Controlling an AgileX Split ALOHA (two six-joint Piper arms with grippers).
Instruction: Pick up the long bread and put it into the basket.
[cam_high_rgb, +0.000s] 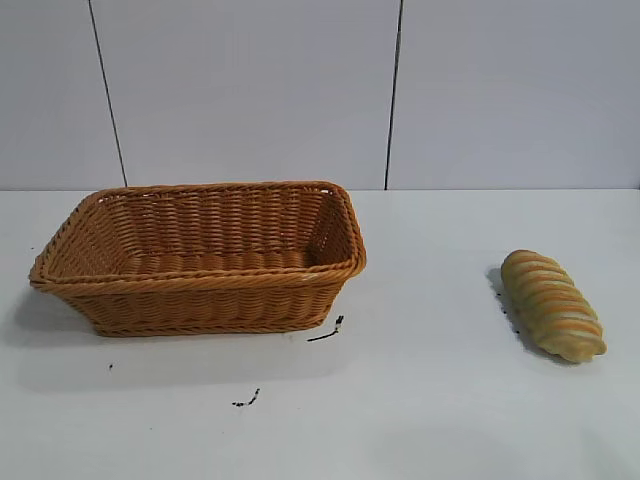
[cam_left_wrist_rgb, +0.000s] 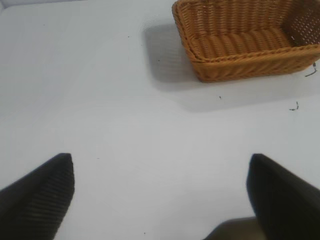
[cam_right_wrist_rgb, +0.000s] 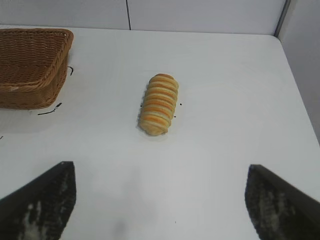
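Open left tool, basket beyond.

Neither arm shows in ext. view. L tool: fingers spread wide, nothing between them, hovering above the bench, seen only in L wrist cam. R tool: fingers likewise spread wide, nothing held, also clear of the bench, seen only in R wrist cam.

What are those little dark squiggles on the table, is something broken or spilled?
Nothing looks broken or spilled. A few small dark marks lie on the table just in front of the basket, which sits upright and empty. The long bread lies intact, well apart from it.
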